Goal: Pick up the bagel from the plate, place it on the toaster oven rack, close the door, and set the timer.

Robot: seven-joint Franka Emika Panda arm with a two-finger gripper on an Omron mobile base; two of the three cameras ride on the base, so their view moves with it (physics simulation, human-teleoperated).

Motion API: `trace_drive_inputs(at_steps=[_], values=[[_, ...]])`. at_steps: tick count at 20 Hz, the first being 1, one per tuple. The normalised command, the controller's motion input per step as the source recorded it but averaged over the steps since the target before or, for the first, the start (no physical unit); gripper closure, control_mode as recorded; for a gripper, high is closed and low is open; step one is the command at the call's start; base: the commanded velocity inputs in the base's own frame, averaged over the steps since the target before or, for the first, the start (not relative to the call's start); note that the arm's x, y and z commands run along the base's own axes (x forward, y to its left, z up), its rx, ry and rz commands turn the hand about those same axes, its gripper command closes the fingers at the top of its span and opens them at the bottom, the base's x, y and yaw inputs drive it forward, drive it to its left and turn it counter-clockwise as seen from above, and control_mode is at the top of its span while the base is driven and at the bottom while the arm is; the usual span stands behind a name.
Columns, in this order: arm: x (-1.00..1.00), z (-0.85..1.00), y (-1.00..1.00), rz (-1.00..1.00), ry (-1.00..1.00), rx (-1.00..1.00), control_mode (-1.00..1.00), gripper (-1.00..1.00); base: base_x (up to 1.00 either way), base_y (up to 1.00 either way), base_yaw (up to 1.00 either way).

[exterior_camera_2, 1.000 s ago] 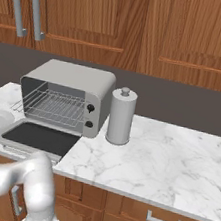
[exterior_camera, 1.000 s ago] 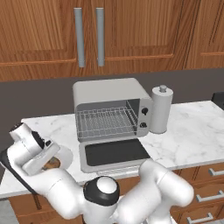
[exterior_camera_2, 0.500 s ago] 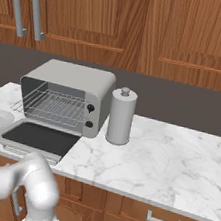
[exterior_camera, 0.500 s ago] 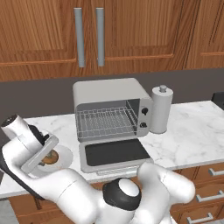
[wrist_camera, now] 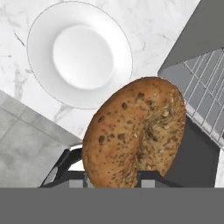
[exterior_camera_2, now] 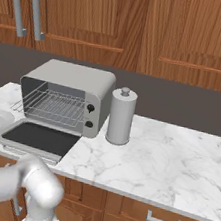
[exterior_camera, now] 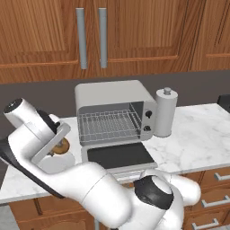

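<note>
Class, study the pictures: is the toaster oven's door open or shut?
Open. The door lies folded down flat on the counter before the oven, leaving the toaster oven rack exposed.

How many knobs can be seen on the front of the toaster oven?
2. Both are on the toaster oven's right panel: upper knob and lower knob, directly below. None looks hidden.

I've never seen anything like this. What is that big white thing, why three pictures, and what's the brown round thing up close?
The white thing is a robot arm in a simulated kitchen. Two pictures come from cameras on its base, behind the arm to its left and right; the third looks along its gripper. The gripper holds the bagel, lifted off the plate. On the marble counter stand a toaster oven with its door folded down, the rack showing, and a grey canister.
</note>
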Motion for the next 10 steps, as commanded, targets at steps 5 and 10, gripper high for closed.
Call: trace_drive_inputs(at_steps=[5, 10], values=[[0.02, 0.42, -0.85, -0.13, -0.03, 0.0, -1.0, 1.0, 0.0, 0.0, 0.0], [0.07, 0.07, -0.72, -0.13, -0.01, 0.0, -1.0, 1.0, 0.0, 0.0, 0.0]])
